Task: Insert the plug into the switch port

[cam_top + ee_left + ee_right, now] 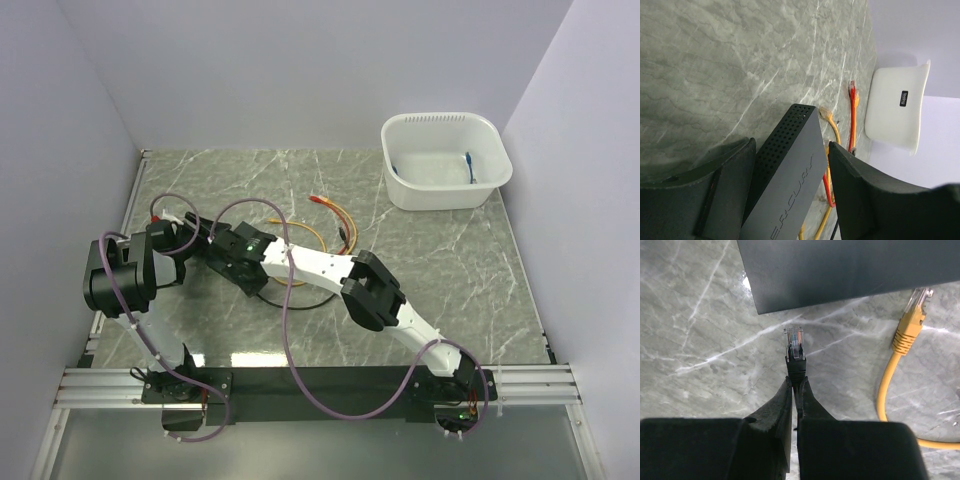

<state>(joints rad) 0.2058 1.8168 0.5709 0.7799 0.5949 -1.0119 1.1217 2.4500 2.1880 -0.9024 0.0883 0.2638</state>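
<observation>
1. Left gripper [790, 150]: jaws spread, straddling the Mercury switch [795, 180].
2. Right gripper [796, 385]: jaws pinching the black plug [795, 347]. The plug sits just short of the switch's edge, long axis and clear tip pointing at it.
3. Yellow cable [904, 330]: beside the switch.

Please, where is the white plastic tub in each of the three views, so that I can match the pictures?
Top external: the white plastic tub stands at the table's far right corner, upper right of the picture.
Left wrist: the tub is at the right edge, beyond the orange cable.
Right wrist: not in it.
Shared landmark: the grey-green marbled table top, in all three.
</observation>
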